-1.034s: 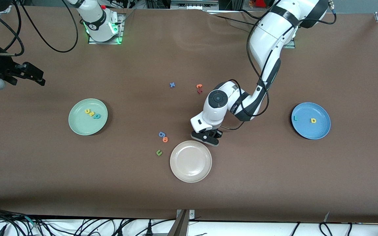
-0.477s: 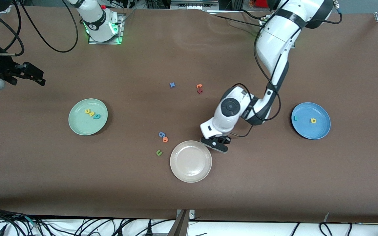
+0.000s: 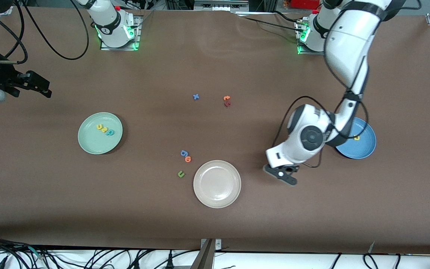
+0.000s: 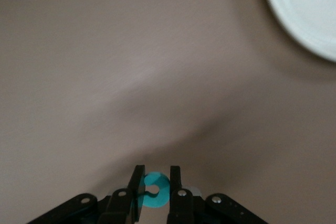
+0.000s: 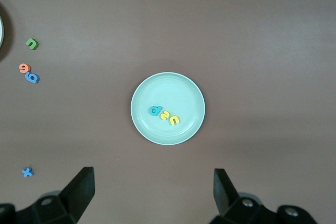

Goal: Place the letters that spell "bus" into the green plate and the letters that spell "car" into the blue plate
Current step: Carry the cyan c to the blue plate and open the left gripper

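Left gripper [image 3: 283, 175] carrying the teal "c" [image 4: 156, 191]; right arm parked.

The blue plate [image 3: 364, 147], holding the yellow "a" [image 3: 356, 138], lies near the left gripper toward that arm's end. The green plate [image 3: 90, 144], with "u", "s" and "b", sits beneath the right gripper [image 5: 152, 195], whose fingers stand wide. The left fingers pinch the "c" above bare table beside the beige-white plate [image 3: 217, 196].

The left arm covers part of the blue plate [image 3: 364, 147], hiding the teal "r"; only the yellow "a" [image 3: 356, 138] shows. In the left wrist view the teal "c" [image 4: 156, 191] is whole, pinched in the left claw [image 4: 156, 192], and the picture's edge cuts off the beige-white plate [image 4: 294, 9]; the counter [image 4: 131, 77] is blurred. The orange and red pair [image 3: 227, 101] is too small to read.
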You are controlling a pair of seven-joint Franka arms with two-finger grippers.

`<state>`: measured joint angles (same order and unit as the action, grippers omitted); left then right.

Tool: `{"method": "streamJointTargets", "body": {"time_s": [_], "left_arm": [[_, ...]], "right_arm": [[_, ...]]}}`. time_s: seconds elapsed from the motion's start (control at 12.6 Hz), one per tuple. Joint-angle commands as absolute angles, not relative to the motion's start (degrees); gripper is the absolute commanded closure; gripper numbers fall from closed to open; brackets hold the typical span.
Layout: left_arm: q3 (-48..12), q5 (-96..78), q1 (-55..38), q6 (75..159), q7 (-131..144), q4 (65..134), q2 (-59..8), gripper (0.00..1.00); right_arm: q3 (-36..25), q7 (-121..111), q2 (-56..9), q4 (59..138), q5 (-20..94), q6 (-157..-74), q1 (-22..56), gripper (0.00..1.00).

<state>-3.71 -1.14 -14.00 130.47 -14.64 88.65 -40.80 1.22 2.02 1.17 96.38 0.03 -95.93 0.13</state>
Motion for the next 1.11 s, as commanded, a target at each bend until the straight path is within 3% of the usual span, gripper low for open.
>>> {"method": "streamJointTargets", "body": {"time_s": [0.0, 0.32, 0.88, 1.03], "left_arm": [[-3.96, -4.30, -9.07, 129.29, -25.89, 97.19, -34.12, 0.94], [-0.01, -4.22, -4.85, 125.86, -36.01, 103.60, -29.10, 0.89], [4.66, -4.31, 4.29, 126.39, -58.60, 108.63, -28.48, 0.82], [4.66, -4.57, 5.79, 126.56, -59.15, 109.86, -29.17, 0.74]], "right_arm": [[0.70, 1.93, 1.49, 96.59, 0.53, -96.06, 0.62, 0.00], [0.70, 1.93, 1.49, 96.59, 0.62, -96.06, 0.62, 0.00], [0.70, 1.93, 1.49, 96.59, 0.53, -96.06, 0.62, 0.00], [0.70, 1.93, 1.49, 96.59, 0.62, -96.06, 0.62, 0.00]]}}
